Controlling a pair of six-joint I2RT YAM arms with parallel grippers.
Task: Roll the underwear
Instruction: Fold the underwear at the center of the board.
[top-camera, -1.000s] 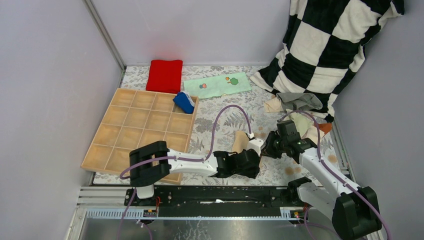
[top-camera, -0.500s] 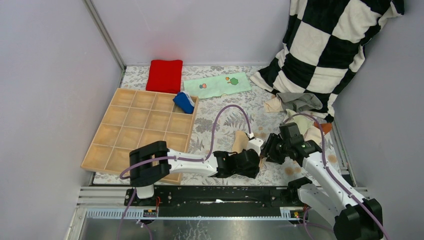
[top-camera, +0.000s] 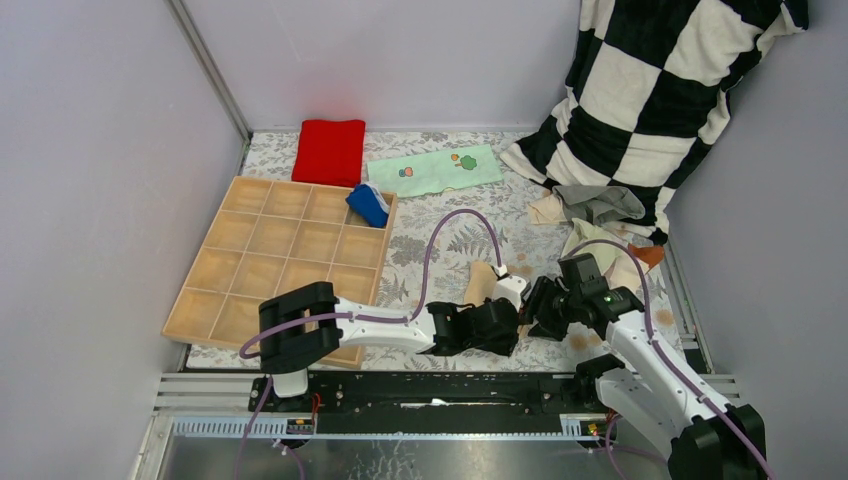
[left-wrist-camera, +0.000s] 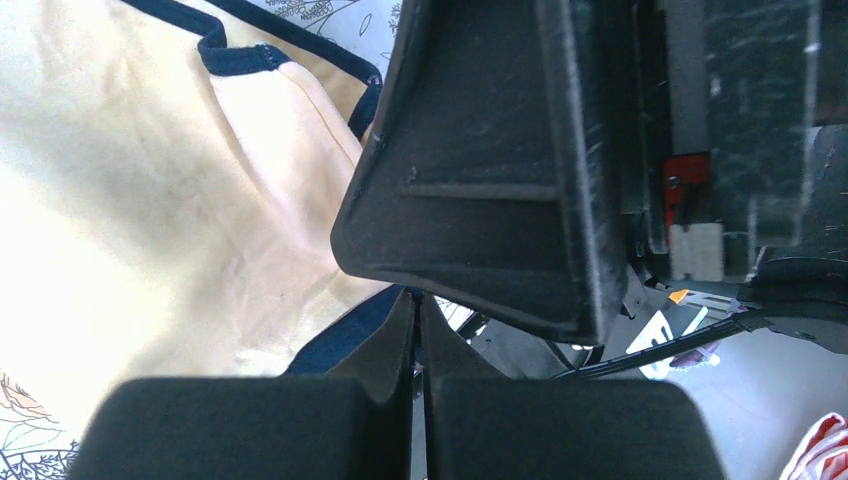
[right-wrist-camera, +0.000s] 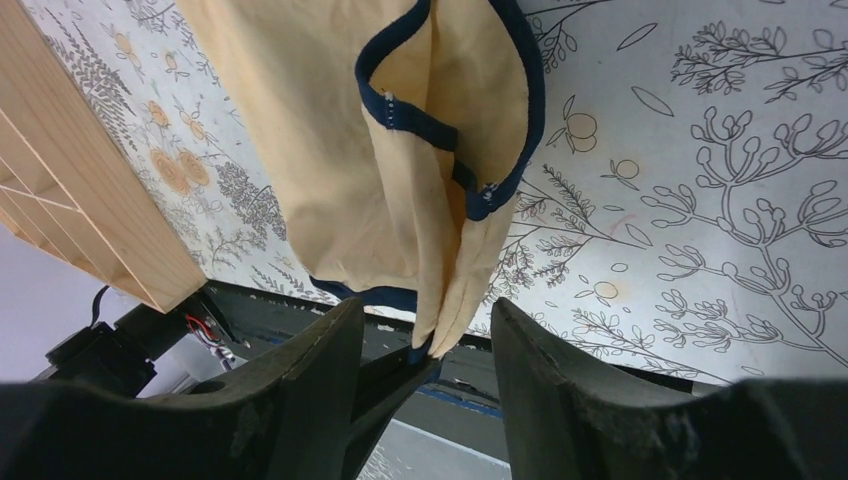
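place: robot lab cell | evidence: plain booth walls (top-camera: 90, 180), bolted mounting rail (top-camera: 380, 388)

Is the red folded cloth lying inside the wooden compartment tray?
No, the red folded cloth lies on the floral tablecloth behind the wooden compartment tray.
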